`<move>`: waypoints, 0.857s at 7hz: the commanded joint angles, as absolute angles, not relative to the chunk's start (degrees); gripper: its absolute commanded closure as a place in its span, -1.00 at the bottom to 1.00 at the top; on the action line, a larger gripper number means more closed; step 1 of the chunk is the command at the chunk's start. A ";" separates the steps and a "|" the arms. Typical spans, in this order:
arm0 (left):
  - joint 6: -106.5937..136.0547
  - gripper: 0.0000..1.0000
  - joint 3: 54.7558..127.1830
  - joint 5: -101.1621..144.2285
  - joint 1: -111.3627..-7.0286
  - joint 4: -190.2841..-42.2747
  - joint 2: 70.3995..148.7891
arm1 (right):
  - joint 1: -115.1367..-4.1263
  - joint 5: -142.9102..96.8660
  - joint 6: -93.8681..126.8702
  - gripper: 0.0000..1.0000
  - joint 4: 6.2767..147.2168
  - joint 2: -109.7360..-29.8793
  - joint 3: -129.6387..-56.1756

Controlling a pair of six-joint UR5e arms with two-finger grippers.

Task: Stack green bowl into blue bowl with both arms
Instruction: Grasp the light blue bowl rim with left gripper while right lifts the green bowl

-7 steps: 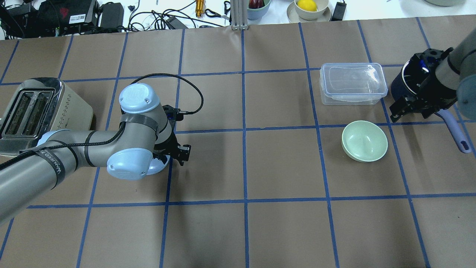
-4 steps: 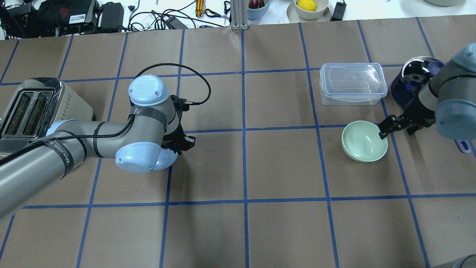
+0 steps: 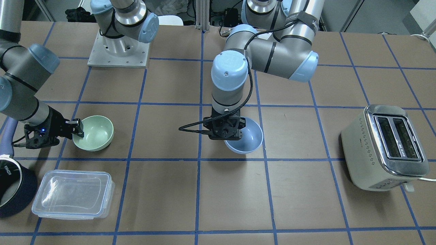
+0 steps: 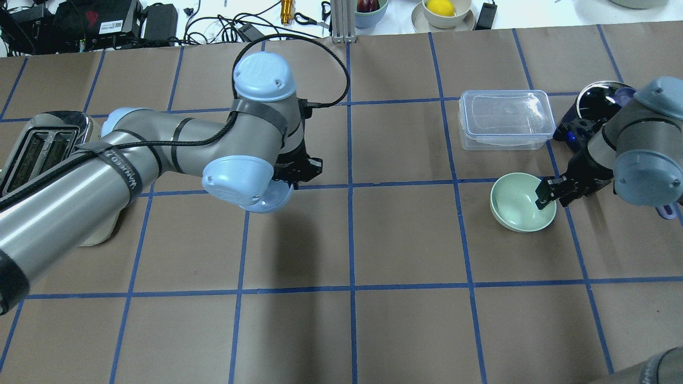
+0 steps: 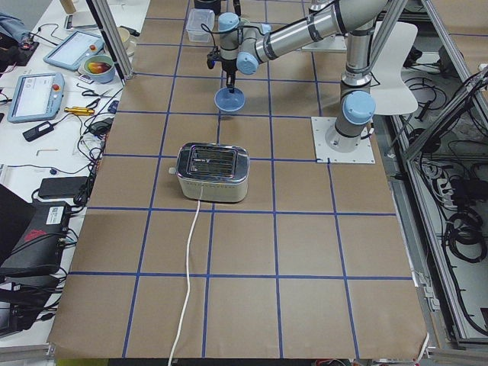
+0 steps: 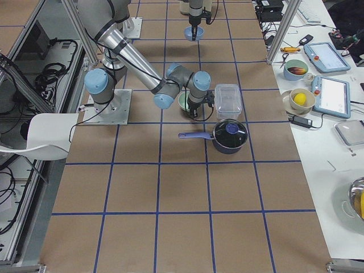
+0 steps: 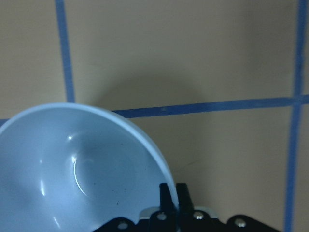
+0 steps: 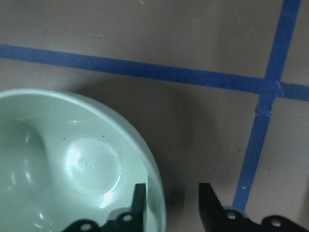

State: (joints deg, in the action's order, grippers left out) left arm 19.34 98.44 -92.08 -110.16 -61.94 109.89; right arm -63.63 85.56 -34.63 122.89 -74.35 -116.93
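My left gripper point(image 4: 300, 172) is shut on the rim of the blue bowl point(image 4: 273, 200) and holds it tilted just above the table, left of centre. The wrist view shows the fingers point(image 7: 170, 202) pinching the blue bowl's point(image 7: 82, 169) rim. The green bowl point(image 4: 518, 202) sits upright on the table at the right. My right gripper point(image 4: 545, 198) is open, with one finger inside and one outside the green bowl's point(image 8: 67, 164) right rim. The front view shows the blue bowl point(image 3: 248, 136) and the green bowl point(image 3: 94, 132).
A toaster point(image 4: 32, 154) stands at the far left. A clear lidded plastic container point(image 4: 504, 120) lies behind the green bowl. A dark blue saucepan point(image 4: 589, 106) with a lid sits behind my right wrist. Cables and small items line the back edge.
My left arm has carried the blue bowl right and away from the robot. My right gripper has come from over the saucepan down onto the green bowl's rim.
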 commanded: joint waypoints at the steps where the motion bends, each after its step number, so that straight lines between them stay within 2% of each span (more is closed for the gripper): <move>1: 26.44 1.00 90.22 -91.67 -115.04 -61.26 116.86 | -63.63 85.69 -34.11 1.00 118.07 -75.05 -115.94; 3: 28.83 1.00 82.91 -91.76 -116.19 -61.35 123.81 | -63.63 85.69 -33.93 1.00 109.56 -75.06 -110.52; 5: 29.00 1.00 83.06 -91.93 -116.72 -61.26 125.33 | -63.72 85.43 -33.93 1.00 101.20 -74.54 -102.69; 6: 28.92 -0.53 83.14 -92.19 -116.81 -61.26 125.59 | -63.89 85.52 -34.01 1.00 100.55 -74.71 -100.83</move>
State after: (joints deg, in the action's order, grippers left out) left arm 28.90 83.23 -91.97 -116.61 -61.27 124.93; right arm -63.74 85.53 -33.95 103.05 -74.72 -104.09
